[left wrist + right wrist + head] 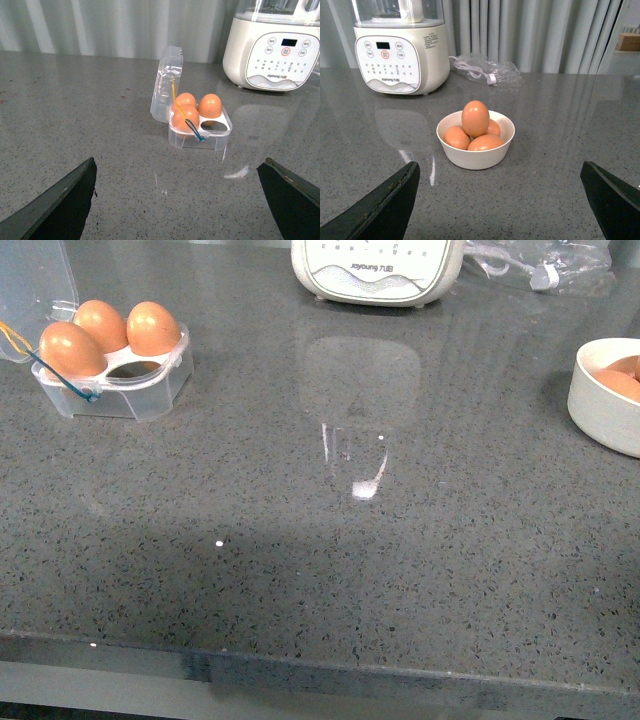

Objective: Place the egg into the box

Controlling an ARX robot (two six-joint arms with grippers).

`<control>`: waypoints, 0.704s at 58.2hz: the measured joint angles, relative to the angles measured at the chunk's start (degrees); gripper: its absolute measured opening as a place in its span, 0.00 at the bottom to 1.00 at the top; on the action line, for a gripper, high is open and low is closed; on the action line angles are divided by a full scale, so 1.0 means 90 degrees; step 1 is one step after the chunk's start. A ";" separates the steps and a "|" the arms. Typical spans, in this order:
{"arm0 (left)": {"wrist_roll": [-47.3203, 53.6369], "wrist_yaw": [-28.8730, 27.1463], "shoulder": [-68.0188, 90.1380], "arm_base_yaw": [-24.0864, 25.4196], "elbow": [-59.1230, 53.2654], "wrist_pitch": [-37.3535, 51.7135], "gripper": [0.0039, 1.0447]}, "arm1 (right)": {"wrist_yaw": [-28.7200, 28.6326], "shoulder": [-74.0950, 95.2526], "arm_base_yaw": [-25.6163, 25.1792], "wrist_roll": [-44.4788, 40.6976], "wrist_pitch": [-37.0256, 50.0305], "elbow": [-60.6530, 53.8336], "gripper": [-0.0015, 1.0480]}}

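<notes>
You see the box at 10 o'clock on the surface, lid open, holding three eggs, one cup empty. The bowl at 2 o'clock holds four eggs, with the top egg standing up. Left pincer and right pincer are both released, empty.

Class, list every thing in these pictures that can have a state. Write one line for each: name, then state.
box: open, three of four cups filled
lid: swung up, standing upright
boxed eggs: three, seated in cups
fourth cup: empty
bowl: holds four loose eggs, one perched on top
left gripper: open, empty
right gripper: open, empty
</notes>
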 joint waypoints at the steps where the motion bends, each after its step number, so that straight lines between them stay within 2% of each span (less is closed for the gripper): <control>1: 0.0000 0.0000 0.0000 0.0000 0.0000 0.0000 0.94 | 0.0000 0.0000 0.0000 0.0000 0.0000 0.0000 0.93; 17: 0.0000 0.0000 0.0000 0.0000 0.0000 0.0000 0.94 | 0.0000 0.0000 0.0000 0.0000 0.0000 0.0000 0.93; 19: 0.0000 0.0000 0.0000 0.0002 0.0000 0.0000 0.94 | 0.0267 0.0017 0.0097 0.0100 0.0053 0.0000 0.93; 21: 0.0000 0.0002 0.0000 0.0000 0.0000 0.0000 0.94 | 0.0862 0.0117 0.0301 0.0248 0.0243 0.0000 0.93; 24: 0.0000 -0.0002 0.0000 0.0000 0.0000 0.0000 0.94 | 0.1258 0.0279 0.0452 0.0425 0.0447 0.0002 0.93; 32: 0.0000 0.0000 0.0000 0.0000 0.0000 0.0000 0.94 | 0.1423 0.1333 0.0685 0.0658 0.1605 0.0010 0.93; 41: 0.0000 0.0000 0.0000 0.0000 0.0000 0.0000 0.94 | 0.1005 0.3109 0.0512 0.0661 0.3436 0.0291 0.93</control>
